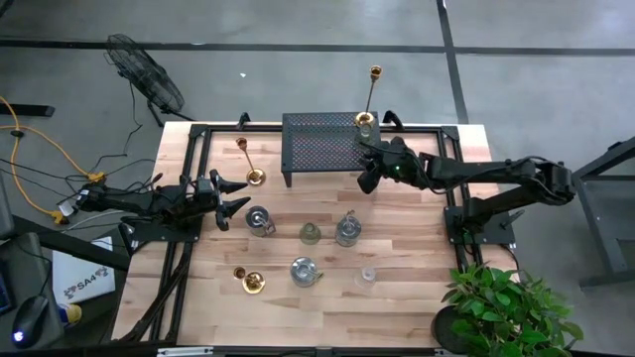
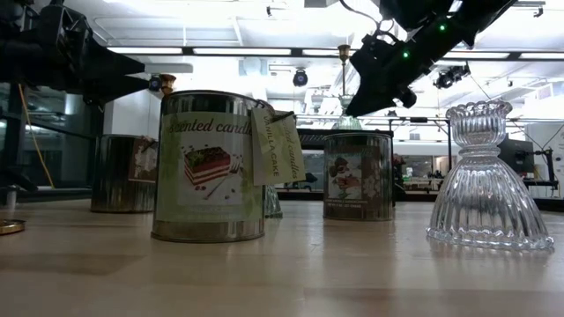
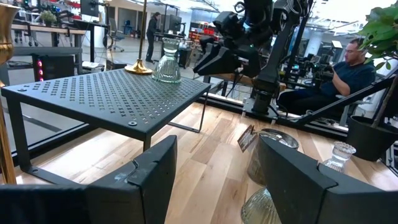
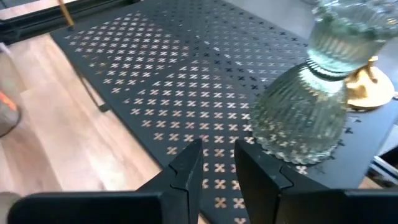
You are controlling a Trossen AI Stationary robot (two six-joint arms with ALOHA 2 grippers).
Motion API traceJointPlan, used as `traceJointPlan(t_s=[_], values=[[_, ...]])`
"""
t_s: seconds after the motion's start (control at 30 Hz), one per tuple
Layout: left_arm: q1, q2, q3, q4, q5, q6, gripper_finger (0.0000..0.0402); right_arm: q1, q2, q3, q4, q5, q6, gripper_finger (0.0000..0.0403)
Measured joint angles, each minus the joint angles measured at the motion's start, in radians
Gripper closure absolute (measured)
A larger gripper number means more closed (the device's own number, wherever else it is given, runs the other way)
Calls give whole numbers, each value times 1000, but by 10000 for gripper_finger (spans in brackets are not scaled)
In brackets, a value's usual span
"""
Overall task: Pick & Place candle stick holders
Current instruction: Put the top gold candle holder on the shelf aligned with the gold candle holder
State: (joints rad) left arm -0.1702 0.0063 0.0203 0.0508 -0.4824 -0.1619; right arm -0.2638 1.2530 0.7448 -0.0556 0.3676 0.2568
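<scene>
**Glass holder set on the mesh stand, more wait on the bench**

Low in the overhead frame, a brass holder (image 1: 252,283) and a clear glass holder (image 1: 366,276) wait on the bench (image 1: 417,307). Mid-frame left, the left hand (image 1: 230,196) hangs released. Upper centre, the right hand (image 1: 365,164), fingers parted and empty, sits beside a glass holder (image 4: 311,106) near the mesh stand's (image 1: 317,149) right edge. Judged next: back away clear, then reach down for another.

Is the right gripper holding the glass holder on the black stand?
No. The right gripper is empty, its fingers slightly apart, and the glass holder stands free on the black stand beside a gold base.
</scene>
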Motion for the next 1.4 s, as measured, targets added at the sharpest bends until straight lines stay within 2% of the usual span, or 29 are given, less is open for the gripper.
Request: traceJointPlan(t_s=[1.23,1.4], values=[[0,1,5,-1,27,-3,183,0,0,0,-64,-4,-23,319],[0,1,5,2,-44,19,183,0,0,0,-64,-25,-22,319]])
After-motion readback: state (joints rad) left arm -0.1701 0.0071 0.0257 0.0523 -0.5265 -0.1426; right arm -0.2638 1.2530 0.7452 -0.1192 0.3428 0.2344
